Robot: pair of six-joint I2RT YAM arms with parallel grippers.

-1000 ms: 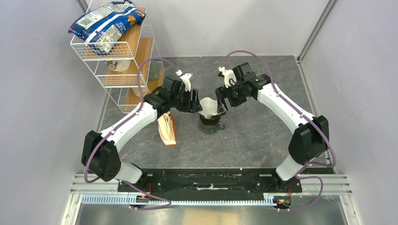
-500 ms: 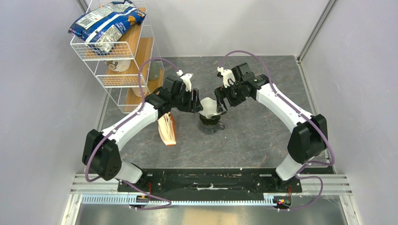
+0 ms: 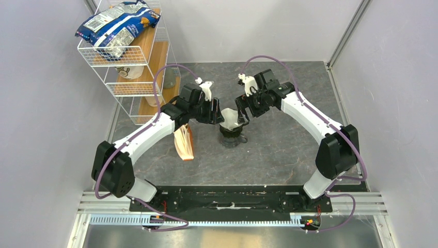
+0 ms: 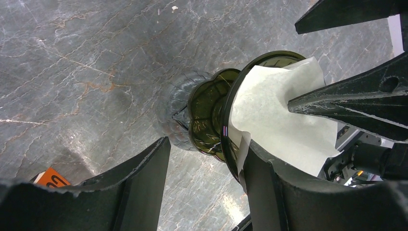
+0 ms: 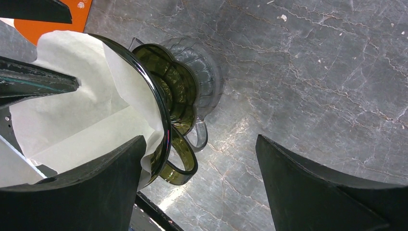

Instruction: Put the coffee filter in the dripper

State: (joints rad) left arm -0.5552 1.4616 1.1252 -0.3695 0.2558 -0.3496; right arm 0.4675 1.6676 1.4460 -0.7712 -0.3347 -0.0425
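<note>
The olive-green dripper [image 3: 231, 131] stands on a clear glass cup [image 4: 175, 118] at the table's middle. The white coffee filter [image 3: 230, 118] sits inside its rim, and its top edge stands above the rim. My left gripper [image 3: 217, 115] is part shut at the dripper's left. In the left wrist view one finger [image 4: 262, 187] rests inside the filter [image 4: 274, 110], the other [image 4: 139, 187] outside the dripper [image 4: 211, 120]. My right gripper [image 3: 242, 112] is open at the right. One of its fingers [image 5: 96, 183] lies in the filter [image 5: 72, 115], and the dripper's handle [image 5: 180, 166] hangs between the jaws.
A tan, orange-edged filter packet [image 3: 184, 142] lies under the left arm, left of the dripper. A white wire rack [image 3: 129, 57] with a blue bag [image 3: 116, 23] on top stands at the back left. Grey walls close in both sides.
The filter has sunk a little deeper into the dripper and looks narrower from above. Both grippers have shifted slightly with it, jaws unchanged.
</note>
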